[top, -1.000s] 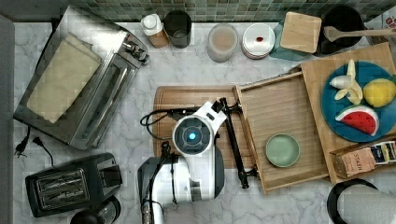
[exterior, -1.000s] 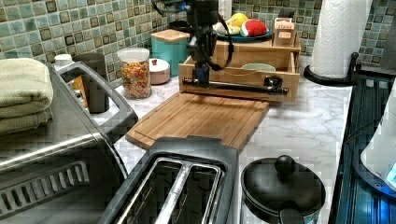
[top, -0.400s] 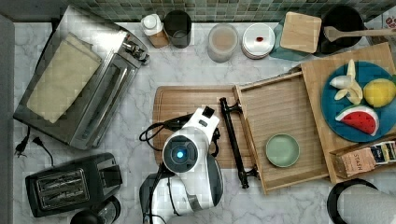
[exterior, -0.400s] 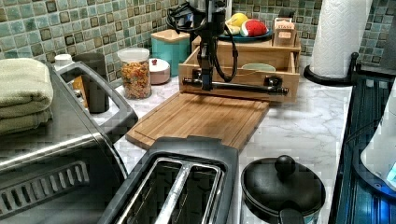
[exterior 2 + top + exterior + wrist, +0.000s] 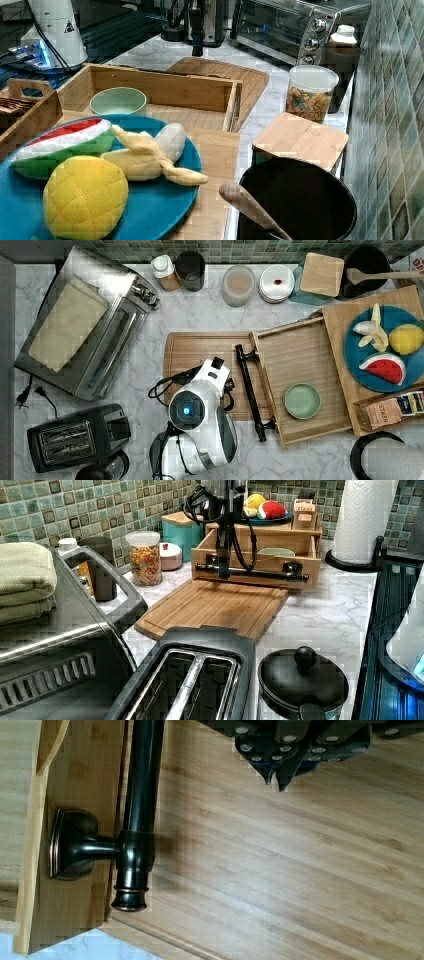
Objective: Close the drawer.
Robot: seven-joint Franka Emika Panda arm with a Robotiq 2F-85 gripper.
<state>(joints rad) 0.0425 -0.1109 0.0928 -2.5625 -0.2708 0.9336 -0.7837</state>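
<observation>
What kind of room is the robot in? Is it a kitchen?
Most likely a kitchen counter, perhaps a mock-up. A toaster oven and a black toaster sit on the marble worktop, green tiles line the wall, and a jar of pasta stands near an open bamboo drawer.

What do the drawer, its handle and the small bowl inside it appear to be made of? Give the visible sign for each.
Drawer: light bamboo or wood, matte, with visible grain strips.
Handle: probably dark metal, glossy, with bronze-tinted edges at the mount.
Bowl: smooth pale green, likely ceramic or plastic; the look leaves it open.
</observation>
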